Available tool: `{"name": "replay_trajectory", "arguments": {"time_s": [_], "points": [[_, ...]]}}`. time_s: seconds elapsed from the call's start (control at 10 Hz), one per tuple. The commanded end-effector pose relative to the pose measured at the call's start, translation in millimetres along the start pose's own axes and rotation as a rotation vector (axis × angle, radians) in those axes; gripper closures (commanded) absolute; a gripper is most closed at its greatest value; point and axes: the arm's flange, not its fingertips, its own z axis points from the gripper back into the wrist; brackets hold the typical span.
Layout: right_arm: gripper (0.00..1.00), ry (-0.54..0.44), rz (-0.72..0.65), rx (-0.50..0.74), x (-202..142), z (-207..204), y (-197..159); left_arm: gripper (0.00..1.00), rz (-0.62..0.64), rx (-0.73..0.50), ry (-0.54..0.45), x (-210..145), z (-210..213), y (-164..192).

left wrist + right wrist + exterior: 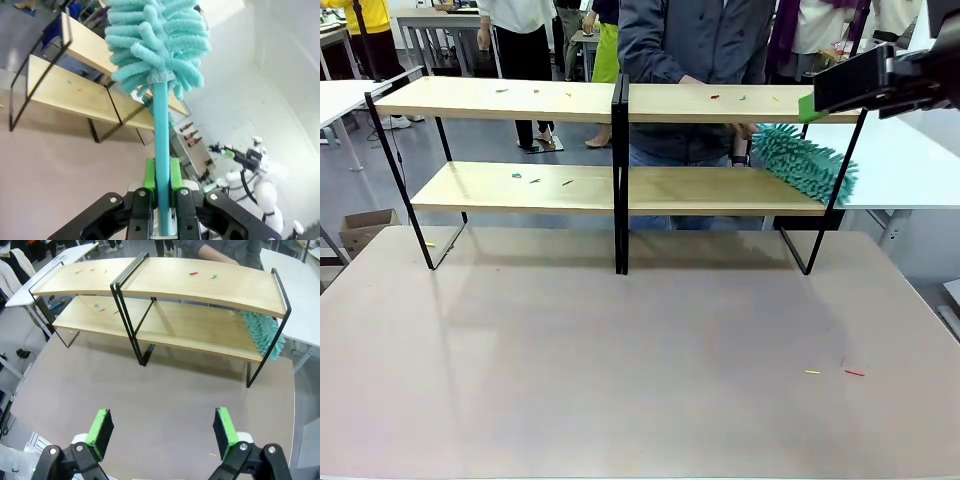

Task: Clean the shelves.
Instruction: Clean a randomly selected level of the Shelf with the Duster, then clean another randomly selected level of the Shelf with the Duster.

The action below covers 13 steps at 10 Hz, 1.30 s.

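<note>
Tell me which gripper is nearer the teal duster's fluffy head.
Left. The left gripper is shut on the handle of the duster, off to the left of the shelves. The right gripper hangs open over the tabletop, well short of the shelves.

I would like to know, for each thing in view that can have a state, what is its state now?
shelves: upright, coloured scraps on both boards.
duster: held by its handle, head in the air off to the left of the shelves.
left gripper: fingers shut on the duster's handle.
right gripper: fingers open, empty, above the table.
table: two more scraps on its right side.
</note>
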Motion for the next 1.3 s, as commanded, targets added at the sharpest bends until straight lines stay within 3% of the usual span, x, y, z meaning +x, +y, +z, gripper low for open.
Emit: {"name": "replay_trajectory", "arguments": {"time_s": [0.0,0.7,0.8,0.9,1.0,1.1,1.2], "points": [[0.00,0.001,-0.005,0.000,0,0,0,0.87,-0.050,-0.034,0.025,-8,11,-2],[0.00,0.001,-0.005,0.000,0,0,0,0.87,-0.031,-0.024,0.026,-10,10,-1],[0.00,0.001,-0.005,0.000,0,0,0,0.87,-0.101,-0.018,0.122,-13,5,-19],[0.00,0.001,-0.005,0.000,0,0,0,0.87,-0.124,-0.061,0.322,-21,-20,-34],[0.00,0.001,-0.005,0.000,0,0,0,0.87,-0.149,-0.019,0.459,-29,-43,-42],[0.00,0.001,-0.005,0.000,0,0,0,0.87,-0.181,-0.016,0.692,-46,-65,-48],[0.00,0.001,-0.005,0.000,0,0,0,0.87,-0.230,0.087,0.806,-65,-85,-49]]}}
